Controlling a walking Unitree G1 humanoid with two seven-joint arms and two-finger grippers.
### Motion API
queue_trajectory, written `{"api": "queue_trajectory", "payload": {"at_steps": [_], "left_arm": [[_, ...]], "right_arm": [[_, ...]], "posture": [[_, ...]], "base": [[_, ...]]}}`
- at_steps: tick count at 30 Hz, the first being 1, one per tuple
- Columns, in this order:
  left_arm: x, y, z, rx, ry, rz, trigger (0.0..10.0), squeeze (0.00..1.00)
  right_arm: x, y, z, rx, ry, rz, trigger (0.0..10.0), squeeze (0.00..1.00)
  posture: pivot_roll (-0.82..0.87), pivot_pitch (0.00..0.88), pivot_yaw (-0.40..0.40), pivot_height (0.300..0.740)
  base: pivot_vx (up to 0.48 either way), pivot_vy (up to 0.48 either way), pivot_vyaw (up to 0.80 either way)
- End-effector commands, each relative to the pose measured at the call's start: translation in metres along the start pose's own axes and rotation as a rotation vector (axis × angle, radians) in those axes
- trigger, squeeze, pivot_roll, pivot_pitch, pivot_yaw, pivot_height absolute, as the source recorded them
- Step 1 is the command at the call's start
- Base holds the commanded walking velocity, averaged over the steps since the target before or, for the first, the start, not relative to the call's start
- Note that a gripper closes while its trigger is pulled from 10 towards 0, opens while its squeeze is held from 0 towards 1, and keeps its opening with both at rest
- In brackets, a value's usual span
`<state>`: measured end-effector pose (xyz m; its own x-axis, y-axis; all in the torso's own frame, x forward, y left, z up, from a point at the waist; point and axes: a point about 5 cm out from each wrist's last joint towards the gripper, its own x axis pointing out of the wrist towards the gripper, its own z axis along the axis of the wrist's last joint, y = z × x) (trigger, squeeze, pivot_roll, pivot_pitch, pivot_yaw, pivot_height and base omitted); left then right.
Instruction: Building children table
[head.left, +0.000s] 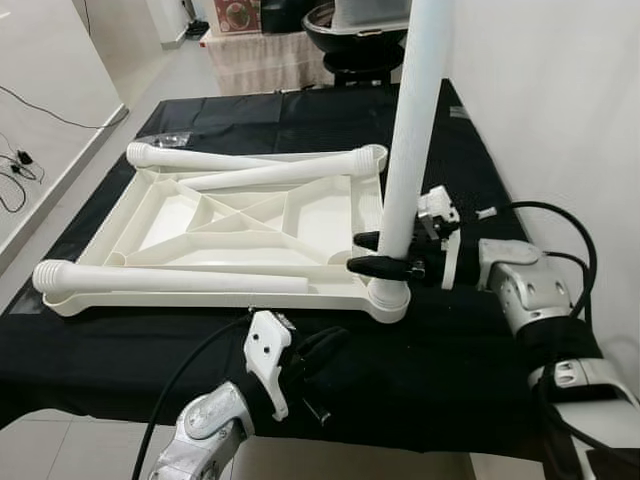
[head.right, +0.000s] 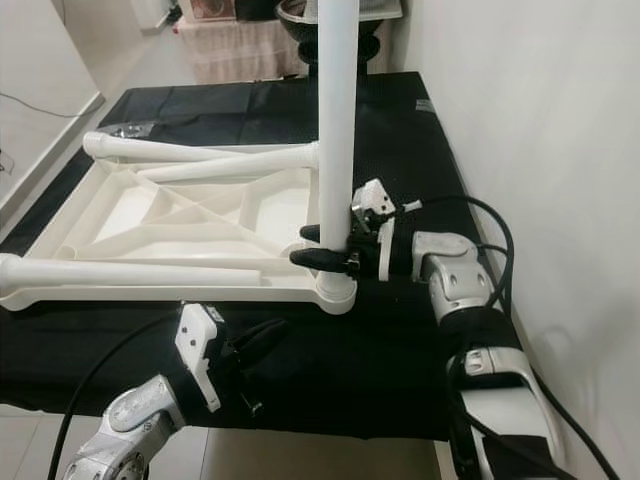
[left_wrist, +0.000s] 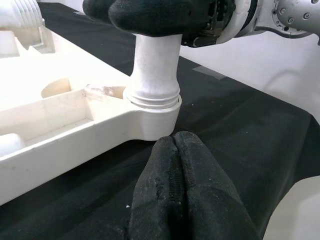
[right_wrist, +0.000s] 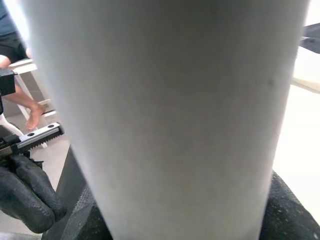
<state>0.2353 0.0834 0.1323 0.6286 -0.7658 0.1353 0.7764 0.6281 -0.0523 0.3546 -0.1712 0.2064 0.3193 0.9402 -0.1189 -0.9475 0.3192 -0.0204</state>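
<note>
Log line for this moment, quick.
right gripper: shut on upright leg in tabletop corner socket | left gripper: shut, idle nearby

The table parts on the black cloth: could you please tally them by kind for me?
Upside-down white tabletop: 1
Upright leg seated in the corner socket, held by the right gripper: 1
Loose legs lying on the tabletop: 3
Total: 5
</note>
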Motion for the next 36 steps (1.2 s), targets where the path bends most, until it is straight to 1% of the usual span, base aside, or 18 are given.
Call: {"api": "queue_trajectory", "payload": {"at_steps": [1, 3, 6, 7, 8, 9, 10, 13, 22, 23, 24, 25, 27, 28, 33, 34, 35, 36], "left_arm": [[-0.004, -0.001, -0.004, 0.001, 0.021, -0.001, 10.0, 0.00], [-0.004, -0.001, -0.004, 0.001, 0.021, -0.001, 10.0, 0.00], [-0.005, -0.002, -0.003, 0.000, 0.017, 0.001, 10.0, 0.00], [-0.006, -0.002, -0.002, 0.001, 0.016, 0.003, 10.0, 0.00], [-0.006, -0.002, -0.002, 0.001, 0.016, 0.003, 10.0, 0.00], [-0.006, -0.002, -0.002, 0.002, 0.015, 0.005, 10.0, 0.00], [-0.008, 0.000, 0.000, 0.004, 0.012, 0.012, 10.0, 0.00], [-0.009, 0.003, 0.000, 0.005, 0.013, 0.015, 10.0, 0.00], [0.000, 0.003, -0.002, 0.002, 0.025, -0.044, 10.0, 0.00], [0.000, 0.004, -0.002, 0.006, 0.021, -0.030, 10.0, 0.00], [0.000, 0.004, -0.002, 0.006, 0.021, -0.030, 10.0, 0.00], [0.000, 0.005, -0.002, 0.011, 0.014, -0.007, 10.0, 0.00], [-0.001, 0.007, -0.001, 0.017, 0.002, 0.027, 10.0, 0.00], [-0.001, 0.007, -0.001, 0.011, 0.001, 0.026, 10.0, 0.00], [-0.001, 0.006, -0.001, 0.007, 0.003, 0.020, 10.0, 0.00], [-0.001, 0.006, -0.001, 0.009, 0.007, 0.012, 10.0, 0.00], [-0.002, 0.004, 0.000, 0.020, 0.011, 0.005, 10.0, 0.00], [-0.002, 0.004, 0.000, 0.020, 0.011, 0.005, 10.0, 0.00]], "right_arm": [[0.000, 0.001, -0.010, 0.056, -0.006, 0.002, 0.0, 0.00], [0.000, 0.001, -0.010, 0.056, -0.006, 0.002, 0.0, 0.00], [-0.008, -0.002, -0.025, 0.035, 0.027, -0.268, 0.0, 0.00], [-0.005, -0.001, -0.040, 0.033, 0.066, -0.483, 0.0, 0.00], [-0.005, -0.001, -0.040, 0.033, 0.066, -0.483, 0.0, 0.00], [-0.006, 0.002, -0.049, 0.029, 0.092, -0.637, 0.0, 0.00], [-0.013, 0.046, -0.086, 0.136, 0.195, -1.088, 0.0, 0.00], [-0.001, 0.084, -0.101, 0.163, 0.260, -1.080, 0.0, 0.00], [0.013, 0.058, -0.089, 0.066, 0.257, -0.981, 0.0, 0.00], [0.015, 0.054, -0.087, 0.072, 0.250, -0.972, 8.1, 0.00], [0.015, 0.054, -0.087, 0.072, 0.250, -0.972, 8.1, 0.00], [0.020, 0.052, -0.081, 0.073, 0.213, -0.943, 10.0, 0.00], [0.027, 0.046, -0.065, 0.068, 0.096, -0.839, 10.0, 0.00], [0.031, 0.050, -0.037, 0.048, -0.033, -0.655, 10.0, 1.00], [0.031, 0.051, -0.027, 0.024, -0.062, -0.564, 10.0, 1.00], [0.028, 0.051, -0.019, 0.000, -0.067, -0.464, 10.0, 1.00], [0.024, 0.048, -0.015, -0.033, -0.050, -0.379, 10.0, 0.00], [0.024, 0.048, -0.015, -0.033, -0.050, -0.379, 10.0, 0.00]], "posture": [[0.06, 0.133, 0.070, 0.740], [0.06, 0.133, 0.070, 0.740], [0.06, 0.143, 0.053, 0.740], [0.06, 0.150, 0.043, 0.740], [0.06, 0.150, 0.043, 0.740], [0.06, 0.150, 0.043, 0.740], [0.05, 0.166, 0.054, 0.740], [0.03, 0.166, 0.075, 0.740], [0.03, 0.140, 0.057, 0.740], [0.03, 0.138, 0.058, 0.740], [0.03, 0.138, 0.058, 0.740], [0.04, 0.136, 0.052, 0.740], [0.04, 0.135, 0.049, 0.740], [0.04, 0.134, 0.053, 0.740], [0.04, 0.134, 0.053, 0.740], [0.04, 0.139, 0.056, 0.740], [0.05, 0.145, 0.056, 0.740], [0.05, 0.145, 0.056, 0.740]], "base": [[0.000, 0.000, 0.00], [0.000, 0.000, 0.00], [0.000, 0.000, 0.00], [0.000, 0.000, 0.00], [0.000, 0.000, 0.00], [0.000, 0.000, 0.00], [0.000, 0.000, 0.00], [0.000, 0.000, 0.00], [0.000, 0.000, 0.00], [0.000, 0.000, 0.00], [0.000, 0.000, 0.00], [0.000, 0.000, 0.00], [0.000, 0.000, 0.00], [0.000, 0.000, 0.00], [0.000, 0.000, 0.00], [0.000, 0.000, 0.00], [0.000, 0.000, 0.00], [0.000, 0.000, 0.00]]}}
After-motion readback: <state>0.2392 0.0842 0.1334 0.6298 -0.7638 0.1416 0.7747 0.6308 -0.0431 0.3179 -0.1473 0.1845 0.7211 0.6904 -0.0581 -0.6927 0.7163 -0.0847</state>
